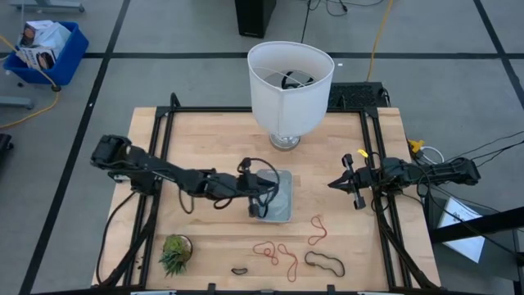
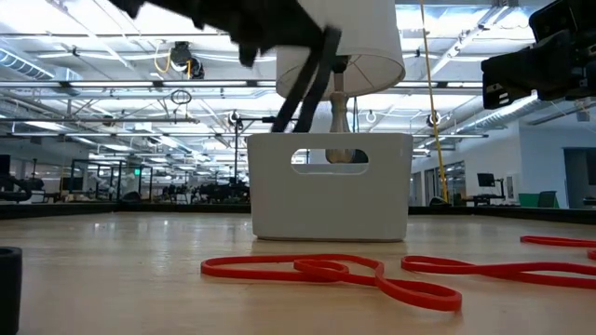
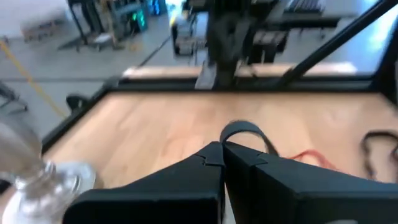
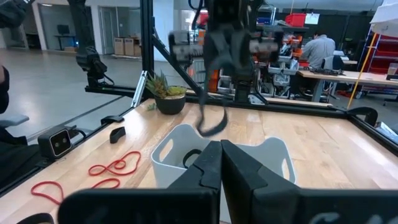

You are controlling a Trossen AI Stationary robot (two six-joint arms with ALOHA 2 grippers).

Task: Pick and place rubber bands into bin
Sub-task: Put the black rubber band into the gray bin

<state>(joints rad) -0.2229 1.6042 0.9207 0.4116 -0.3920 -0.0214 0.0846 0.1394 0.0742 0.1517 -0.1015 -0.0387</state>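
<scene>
High view — pale translucent bin [image 1: 281, 201], rounded corners.

The bin [image 1: 281, 197] is pale grey-blue. Some rubber bands [image 1: 275, 252] are red-orange, others [image 1: 325, 262] black. The table [image 1: 213, 139] is light wood, the lampshade [image 1: 290, 88] white, both arms dark.

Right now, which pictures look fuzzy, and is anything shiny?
Left wrist view: smeary all over; the shut left hand pinches a dark floppy rubber band. Right wrist view: the far arm with its dangling band is blurred, while the pale plastic bin looks sharper. Low view: ceiling lights glare brightly, and the nearest thin red-orange rubber loops go soft. High view: even light.
</scene>
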